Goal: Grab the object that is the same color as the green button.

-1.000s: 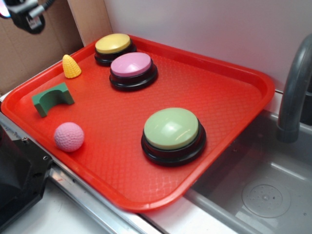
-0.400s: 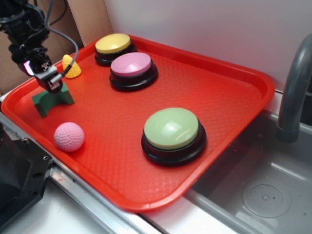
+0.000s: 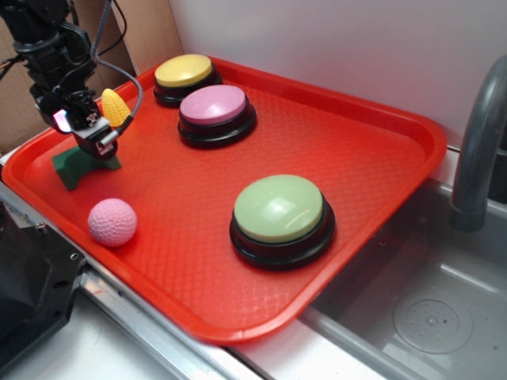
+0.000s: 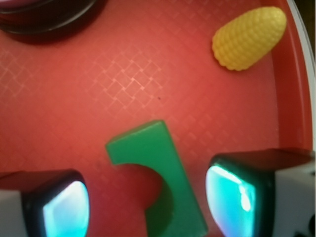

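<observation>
The gripper hangs spread wide over the green arch block, one pad on each side without touching, near the yellow corn.

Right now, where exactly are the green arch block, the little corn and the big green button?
Green arch block (image 4: 163, 163): wrist view, on its flat top beside the arch cutout.
Corn (image 4: 249, 37): wrist view, middle of its bumpy yellow body.
Green button (image 3: 279, 207): exterior view, centre of the pale dome.
</observation>
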